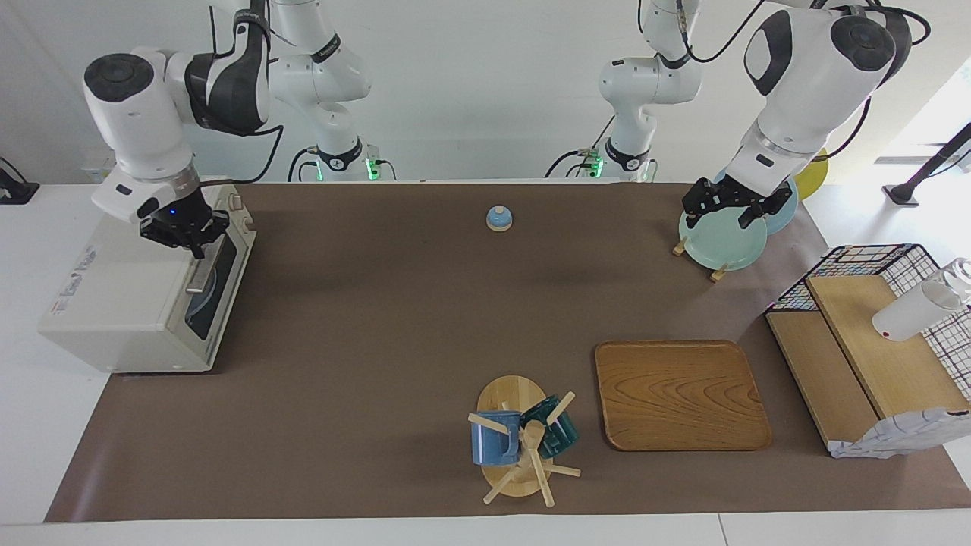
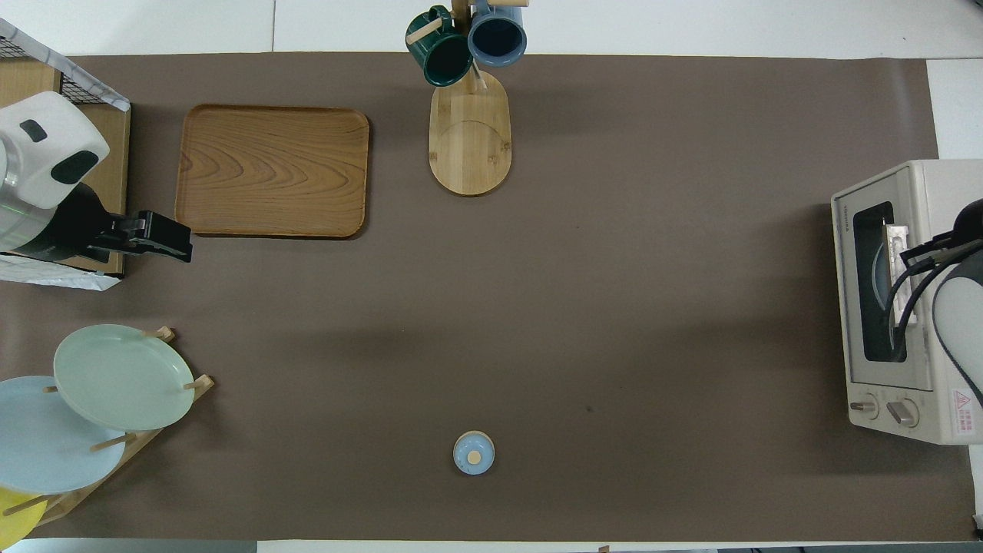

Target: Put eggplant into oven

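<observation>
The eggplant is not in view in either view. The cream-white oven point(image 1: 114, 303) stands at the right arm's end of the table and also shows in the overhead view point(image 2: 944, 184). Its dark glass door point(image 1: 216, 292) is shut, and a pale bluish round shape shows dimly through the glass point(image 2: 879, 276). My right gripper point(image 1: 186, 236) hangs right at the top of the door, by the metal bar handle point(image 1: 199, 274). My left gripper point(image 1: 728, 212) is open and empty, up in the air between the plate rack point(image 1: 721, 243) and the wooden tray.
A wooden tray point(image 1: 679, 394), a mug tree with two mugs point(image 1: 523, 440) and a small blue knobbed lid point(image 1: 498, 218) stand on the brown mat. A wood-and-wire rack point(image 1: 872, 341) holding a white cup point(image 1: 910, 311) is at the left arm's end.
</observation>
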